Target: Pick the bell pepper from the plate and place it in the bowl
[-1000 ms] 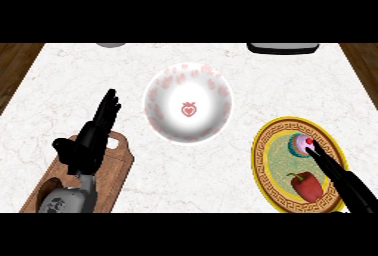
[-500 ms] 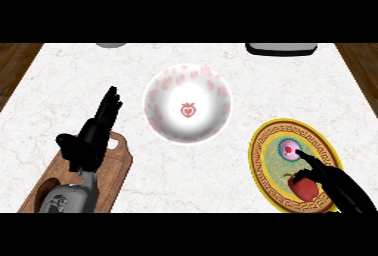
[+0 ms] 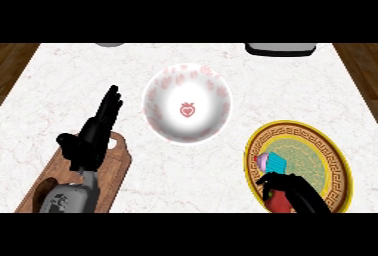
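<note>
Since a moment ago, my right hand (image 3: 289, 188) has come down over the red bell pepper (image 3: 278, 201) on the round gold-rimmed plate with the green patterned centre (image 3: 334, 159), where earlier it stood off to the pepper's right. Now its black fingers curl over the top of the pepper, hiding most of it; only a red patch shows below them at the plate's near edge. The pepper sits on the plate, not lifted. Just beyond my fingers lies a small pink and blue object (image 3: 270, 161), also on the plate. To the left of the plate, and apart from it, stands the white round bowl with pink markings and a red strawberry figure at its middle (image 3: 188, 108). Further left, my left hand (image 3: 94, 134) rests open, fingers straight and pointing away, over the far end of the brown wooden cutting board (image 3: 112, 175) on the white marble counter (image 3: 66, 85).
</note>
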`<state>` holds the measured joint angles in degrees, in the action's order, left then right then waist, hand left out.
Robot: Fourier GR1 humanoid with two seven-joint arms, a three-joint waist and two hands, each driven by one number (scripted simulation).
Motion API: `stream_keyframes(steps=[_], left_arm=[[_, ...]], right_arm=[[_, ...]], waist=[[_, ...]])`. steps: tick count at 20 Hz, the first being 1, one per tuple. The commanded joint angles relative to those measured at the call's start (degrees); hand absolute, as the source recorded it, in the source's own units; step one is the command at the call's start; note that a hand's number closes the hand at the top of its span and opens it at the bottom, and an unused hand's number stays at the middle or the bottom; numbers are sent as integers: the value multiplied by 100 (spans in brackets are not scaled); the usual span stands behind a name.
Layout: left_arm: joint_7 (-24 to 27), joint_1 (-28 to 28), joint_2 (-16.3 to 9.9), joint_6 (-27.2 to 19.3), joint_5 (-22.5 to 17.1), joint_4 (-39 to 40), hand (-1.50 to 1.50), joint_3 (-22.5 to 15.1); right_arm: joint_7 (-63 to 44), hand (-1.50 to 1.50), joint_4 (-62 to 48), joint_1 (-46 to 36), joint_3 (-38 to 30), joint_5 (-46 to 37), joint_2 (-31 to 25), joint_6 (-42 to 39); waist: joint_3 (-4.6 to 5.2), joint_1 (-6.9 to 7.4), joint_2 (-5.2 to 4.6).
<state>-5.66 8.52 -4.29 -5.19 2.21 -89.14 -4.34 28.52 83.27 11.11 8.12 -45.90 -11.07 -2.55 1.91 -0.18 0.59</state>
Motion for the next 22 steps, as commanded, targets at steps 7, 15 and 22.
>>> stream_keyframes(steps=[7, 15, 22], left_arm=[[-26, 55, 28, 55, 1, 83, 0, -66], [42, 92, 54, 89, -8, 160, 0, -87], [-17, 53, 53, 85, 5, 168, 0, -101]], right_arm=[[-1597, 150, 819, -428, 2002, 1244, 1086, 1568], [-3606, 150, 1355, -1509, 3166, 170, 1104, 3481], [-5801, 150, 1333, -2598, 3415, -666, 1106, 3826]], waist=[[-214, 236, -39], [-142, 266, 5], [-132, 307, 18]])
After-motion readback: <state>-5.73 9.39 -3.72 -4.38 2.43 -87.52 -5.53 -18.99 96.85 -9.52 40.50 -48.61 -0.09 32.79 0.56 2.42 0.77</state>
